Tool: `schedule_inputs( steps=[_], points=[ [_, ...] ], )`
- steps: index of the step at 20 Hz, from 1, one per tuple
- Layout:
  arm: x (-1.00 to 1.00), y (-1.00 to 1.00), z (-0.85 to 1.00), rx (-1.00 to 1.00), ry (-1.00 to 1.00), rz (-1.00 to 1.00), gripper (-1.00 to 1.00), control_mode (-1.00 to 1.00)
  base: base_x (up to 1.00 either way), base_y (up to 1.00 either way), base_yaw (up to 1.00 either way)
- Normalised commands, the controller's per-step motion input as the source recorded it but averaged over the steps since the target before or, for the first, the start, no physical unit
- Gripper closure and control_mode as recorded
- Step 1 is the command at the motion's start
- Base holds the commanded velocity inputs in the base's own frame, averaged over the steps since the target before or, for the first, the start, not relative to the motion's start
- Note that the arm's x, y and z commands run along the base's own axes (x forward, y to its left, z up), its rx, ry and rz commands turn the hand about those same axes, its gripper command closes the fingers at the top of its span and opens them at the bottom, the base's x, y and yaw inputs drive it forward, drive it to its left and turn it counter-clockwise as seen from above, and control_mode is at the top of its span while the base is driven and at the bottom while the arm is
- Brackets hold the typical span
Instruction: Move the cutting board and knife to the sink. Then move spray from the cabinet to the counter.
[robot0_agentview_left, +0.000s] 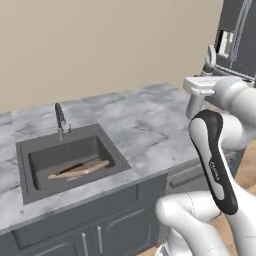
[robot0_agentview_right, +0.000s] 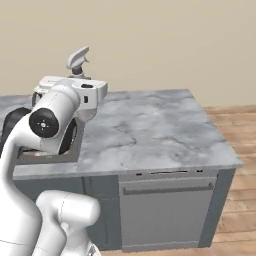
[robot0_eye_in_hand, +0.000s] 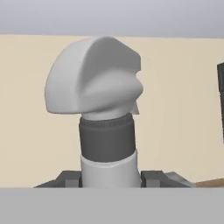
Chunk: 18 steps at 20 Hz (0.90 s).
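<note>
Pale grey-white, the spray (robot0_eye_in_hand: 101, 118) stands upright in the claw (robot0_eye_in_hand: 109, 178), its body clamped between the two dark fingers (robot0_eye_in_hand: 68, 178), trigger head and dark collar rising above them. From the right base view the spray's head (robot0_agentview_right: 78, 59) pokes up over the white wrist, held in the air above the counter (robot0_agentview_right: 150, 125) close to the sink's right edge. From the left base view the bottle (robot0_agentview_left: 209, 59) shows above the arm, in front of a dark fridge (robot0_agentview_left: 237, 35). Down in the sink (robot0_agentview_left: 70, 160) the board (robot0_agentview_left: 80, 170) lies tilted against the basin floor, a dark knife (robot0_agentview_left: 75, 167) along it. A black faucet (robot0_agentview_left: 60, 117) arches behind the basin.
</note>
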Motion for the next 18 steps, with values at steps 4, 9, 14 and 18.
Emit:
schedule_inputs(
  steps=[4,9,14,18],
  points=[
    [0.0,0.0,0.0,0.0,0.0,0.0,1.0,1.0,0.54,-0.84,0.43],
    [0.0,0.0,0.0,0.0,0.0,0.0,1.0,1.0,0.62,-0.85,0.39],
    [0.0,0.0,0.0,0.0,0.0,0.0,1.0,1.0,0.53,-0.57,0.25],
    [0.06,-0.04,-0.1,0.0,0.02,0.05,1.0,-1.0,0.18,0.0,0.12]
  ],
)
